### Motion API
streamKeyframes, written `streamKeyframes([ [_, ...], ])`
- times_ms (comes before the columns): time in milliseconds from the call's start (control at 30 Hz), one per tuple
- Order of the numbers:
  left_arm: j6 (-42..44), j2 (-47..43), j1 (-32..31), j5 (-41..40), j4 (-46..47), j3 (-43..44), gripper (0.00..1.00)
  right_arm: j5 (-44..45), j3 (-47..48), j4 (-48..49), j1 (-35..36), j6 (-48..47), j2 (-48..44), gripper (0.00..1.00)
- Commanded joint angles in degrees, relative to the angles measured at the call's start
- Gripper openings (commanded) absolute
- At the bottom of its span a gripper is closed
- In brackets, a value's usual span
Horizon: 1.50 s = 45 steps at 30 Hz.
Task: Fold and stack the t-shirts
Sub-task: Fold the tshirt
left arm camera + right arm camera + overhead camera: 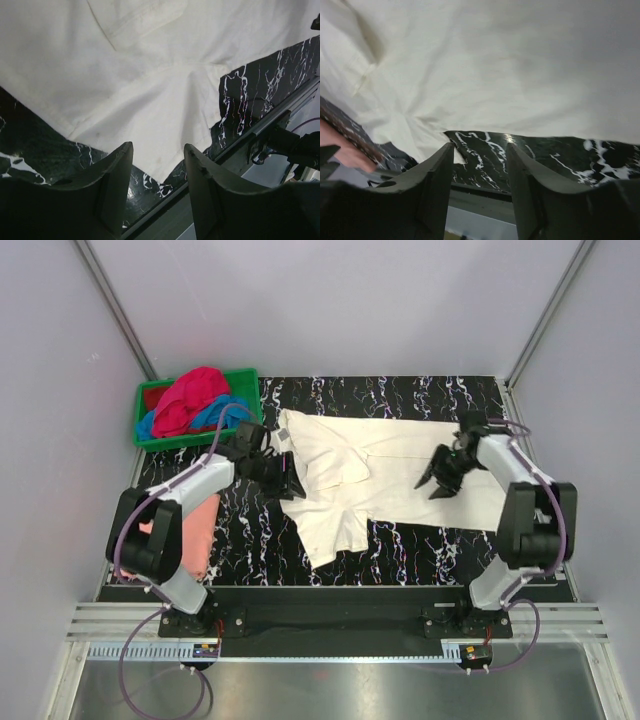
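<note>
From where I stand, the left end effector [157, 150] hangs with its fingers spread and nothing between them, just above a sleeve edge of the cream t-shirt [390, 465]. The right end effector [479, 150] is likewise parted and empty, low over the shirt's body close to one edge. The shirt lies mostly flat across the bench [400, 390], rumpled around the near sleeve. I'd say the job now is pinching cloth for the next fold, so each should come down squarely on an edge, catch both layers, and lift evenly with its partner, or the fabric will skew. The salmon-pink t-shirt [200, 525] lies beside the left arm, and the magenta-red t-shirt [190, 395] and blue t-shirt [215, 415] sit in the green crate [150, 445].
</note>
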Motion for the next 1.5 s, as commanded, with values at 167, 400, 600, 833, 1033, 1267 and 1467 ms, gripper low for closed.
streamKeyframes([
  [167,-4.53,-9.98,-7.35,-4.99,0.30,-7.47,0.49,9.72,-11.73,-2.30,-11.81,3.00,-15.32,0.58],
  [400,-14.27,-17.37,-20.70,-16.24,1.71,-17.23,0.46,13.07,-16.73,-2.41,-17.87,5.99,-20.85,0.58],
  [600,-23.50,-13.70,-26.25,-29.77,-1.69,-16.98,0.54,14.82,-15.26,-2.92,-18.14,4.86,-23.40,0.59],
  [833,-28.44,-3.94,-32.59,-37.26,-8.40,-7.66,0.60,18.95,-13.58,-4.60,-18.14,3.09,-25.87,0.60],
  [1033,-30.20,0.98,-34.97,-38.05,-10.33,-6.86,0.54,21.31,-13.84,-4.77,-18.23,2.92,-26.66,0.60],
  [1267,-29.76,5.73,-35.14,-35.15,-6.48,-9.67,0.31,21.59,-14.46,-3.81,-18.93,4.76,-26.13,0.60],
  [1467,-26.08,0.92,-35.23,-35.94,-6.38,-9.76,0.00,25.01,-17.88,-0.57,-23.76,6.60,-24.46,0.52],
])
